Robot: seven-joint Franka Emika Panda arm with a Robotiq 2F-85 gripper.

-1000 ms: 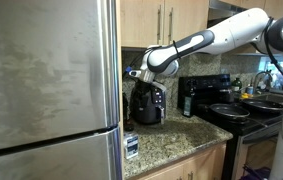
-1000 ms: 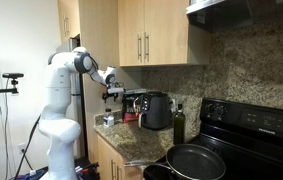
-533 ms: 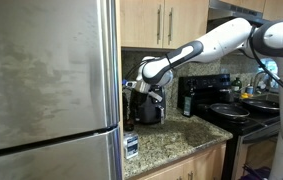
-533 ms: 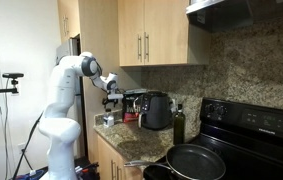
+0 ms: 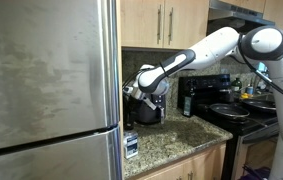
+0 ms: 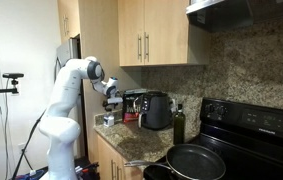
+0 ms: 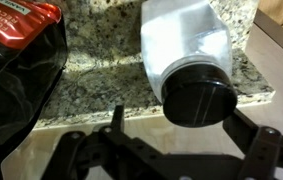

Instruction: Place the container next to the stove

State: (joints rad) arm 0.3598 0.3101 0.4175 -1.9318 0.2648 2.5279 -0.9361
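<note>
The container point(image 7: 184, 45) is a clear plastic jar with a black lid point(image 7: 196, 95), standing on the granite counter by its edge. In an exterior view it is the small jar point(image 5: 131, 146) on the counter corner beside the fridge. My gripper point(image 7: 181, 120) is open and hangs above the jar, with the lid showing between the two fingers and not touched. The gripper also shows in both exterior views point(image 5: 132, 89) point(image 6: 109, 96). The stove point(image 5: 236, 113) point(image 6: 253, 128), black-topped with dark pans, stands at the far end of the counter.
A black air fryer point(image 5: 148, 106) point(image 6: 157, 110) and a dark bottle point(image 5: 186, 100) point(image 6: 179, 124) stand on the counter between jar and stove. The steel fridge point(image 5: 41, 90) is beside the jar. A red and black bag point(image 7: 11, 90) lies nearby. Cabinets hang overhead.
The arm has come down at the fridge end of the counter, bringing the open gripper over the jar. The jar has not moved.
</note>
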